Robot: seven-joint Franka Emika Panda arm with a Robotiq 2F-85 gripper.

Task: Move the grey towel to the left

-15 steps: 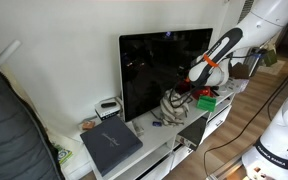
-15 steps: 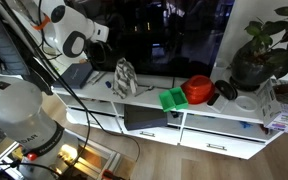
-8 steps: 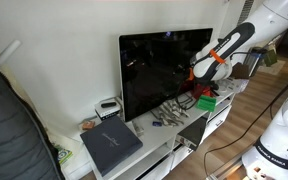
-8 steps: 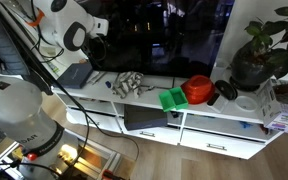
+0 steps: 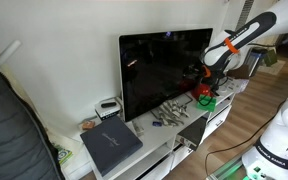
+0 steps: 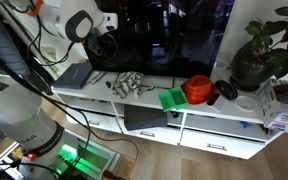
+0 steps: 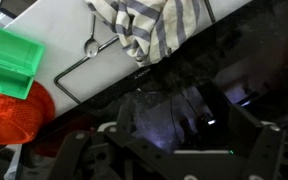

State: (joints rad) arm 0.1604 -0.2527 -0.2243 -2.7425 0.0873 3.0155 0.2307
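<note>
White bench carries grey towel and green box.

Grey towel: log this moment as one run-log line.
object: grey towel crumpled on white stand before TV | gripper: open, empty, raised clear of towel | contact: none

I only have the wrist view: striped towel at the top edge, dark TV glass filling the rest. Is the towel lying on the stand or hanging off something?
Observer: The towel lies in a loose heap on the white stand in front of the TV, and nothing is holding it.
Operator: How does the gripper sit relative to it?
Observer: The gripper hangs in front of the screen, above the stand, with clear air between it and the towel.
Operator: What's beyond the towel, on the side away from the green box?
Observer: What looks like a closed grey box lies flat at the end of the stand, apart from the towel.
</note>
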